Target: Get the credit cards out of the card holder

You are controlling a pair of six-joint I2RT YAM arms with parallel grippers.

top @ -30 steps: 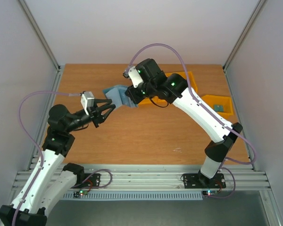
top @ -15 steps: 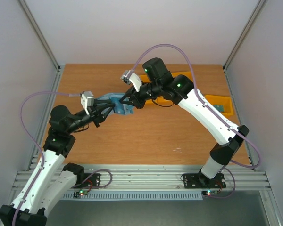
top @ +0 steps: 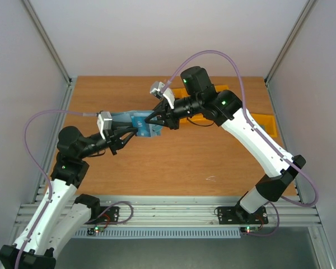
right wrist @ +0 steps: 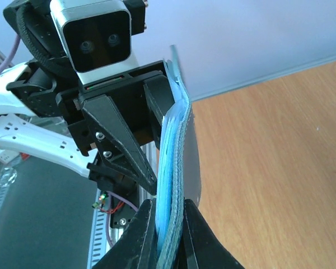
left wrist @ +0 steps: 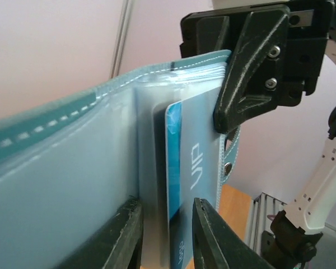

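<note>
clamping the card holder [top: 126, 119] midair

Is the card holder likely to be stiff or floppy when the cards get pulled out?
Probably floppy: the card holder looks like soft stitched fabric, curving above the right gripper. Its clear sleeves look glossy, so the blue card likely slides out easily.
</note>
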